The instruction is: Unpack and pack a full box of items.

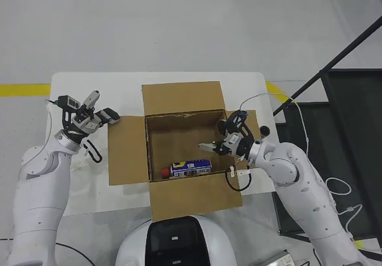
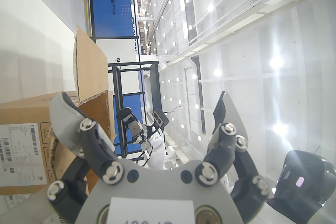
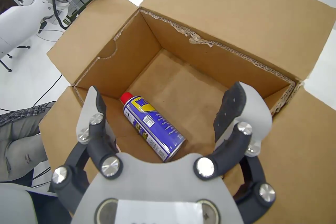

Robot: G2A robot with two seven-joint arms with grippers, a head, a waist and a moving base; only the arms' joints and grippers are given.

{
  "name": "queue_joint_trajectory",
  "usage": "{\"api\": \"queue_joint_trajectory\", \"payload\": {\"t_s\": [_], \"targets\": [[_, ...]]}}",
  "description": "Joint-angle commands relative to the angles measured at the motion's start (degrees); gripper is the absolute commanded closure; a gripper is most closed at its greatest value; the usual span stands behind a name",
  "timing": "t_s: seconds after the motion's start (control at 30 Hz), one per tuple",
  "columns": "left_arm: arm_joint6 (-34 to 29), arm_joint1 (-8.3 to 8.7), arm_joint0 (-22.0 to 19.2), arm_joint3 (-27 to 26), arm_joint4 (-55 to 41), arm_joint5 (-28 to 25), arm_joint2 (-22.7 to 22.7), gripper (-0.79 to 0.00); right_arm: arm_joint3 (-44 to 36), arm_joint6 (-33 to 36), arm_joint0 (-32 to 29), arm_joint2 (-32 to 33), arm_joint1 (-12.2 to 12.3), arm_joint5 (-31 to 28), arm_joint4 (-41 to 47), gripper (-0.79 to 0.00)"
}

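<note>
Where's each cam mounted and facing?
Top view: above the arms, looking down at cardboard box; left gripper beside it, right gripper over its opening.
Left wrist view: on that wrist, faces outward past the box's wall toward the ceiling; fingers open.
Right wrist view: on that wrist, looks down into box at spray can; fingers open.
Shared: box in all; spray can in top and right wrist.

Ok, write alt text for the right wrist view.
A blue spray can with a red cap lies on its side on the floor of an open cardboard box. The right arm's fingers hang open above it, holding nothing.
</note>
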Motion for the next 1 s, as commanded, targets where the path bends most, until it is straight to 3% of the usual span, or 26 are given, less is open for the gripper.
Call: {"api": "queue_joint_trajectory", "payload": {"t_s": [0.0, 0.2, 0.3, 0.43, 0.63, 0.8, 0.97], "targets": [[0.00, 0.00, 0.00, 0.00, 0.00, 0.00, 0.00, -0.785, 0.57, -0.67, -0.20, 0.55, 0.05, 0.55, -0.10, -0.785], [0.00, 0.00, 0.00, 0.00, 0.00, 0.00, 0.00, -0.785, 1.58, 1.06, 4.95, -0.61, 0.59, -7.52, -8.14, -0.785], [0.00, 0.00, 0.00, 0.00, 0.00, 0.00, 0.00, -0.785, 2.12, 2.50, 9.39, -4.24, 0.34, -7.69, -16.13, -0.785], [0.00, 0.00, 0.00, 0.00, 0.00, 0.00, 0.00, -0.785, 5.02, 7.97, 15.93, -11.33, -0.32, -12.65, -20.60, -0.785], [0.00, 0.00, 0.00, 0.00, 0.00, 0.00, 0.00, -0.785, 13.46, 19.72, 26.23, -22.25, -2.27, -18.68, -15.84, -0.785], [0.00, 0.00, 0.00, 0.00, 0.00, 0.00, 0.00, -0.785, 18.48, 25.79, 31.28, -27.38, -3.76, -16.11, -8.69, -0.785], [0.00, 0.00, 0.00, 0.00, 0.00, 0.00, 0.00, -0.785, 19.20, 26.49, 32.04, -28.19, -3.95, -15.39, -8.01, -0.785]]}}
